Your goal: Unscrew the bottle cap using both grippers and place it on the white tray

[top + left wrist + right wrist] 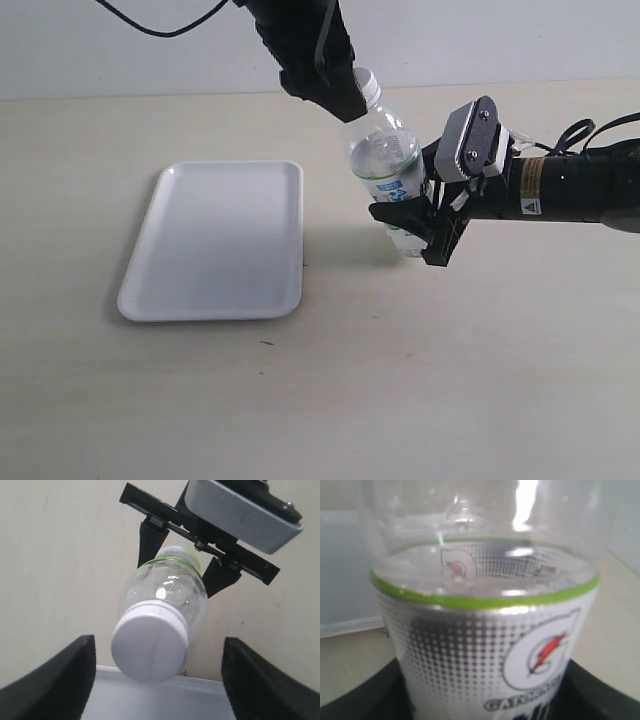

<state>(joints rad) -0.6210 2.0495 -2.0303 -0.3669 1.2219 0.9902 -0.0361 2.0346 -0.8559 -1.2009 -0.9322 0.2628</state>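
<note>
The clear bottle leans over the table, its white dotted label topped by a green band. My right gripper is shut on its labelled lower body, black jaws pressing both sides. The white bottle cap sits on the neck, also seen in the exterior view. My left gripper is open around the cap, its fingers standing well apart from it on either side. From the exterior, that gripper hangs at the cap from above. The white tray lies flat to the left.
The tray's rim shows just below the cap in the left wrist view, and its edge lies beside the bottle in the right wrist view. The right arm's grey plate and cables stretch to the right. Pale tabletop surrounds everything.
</note>
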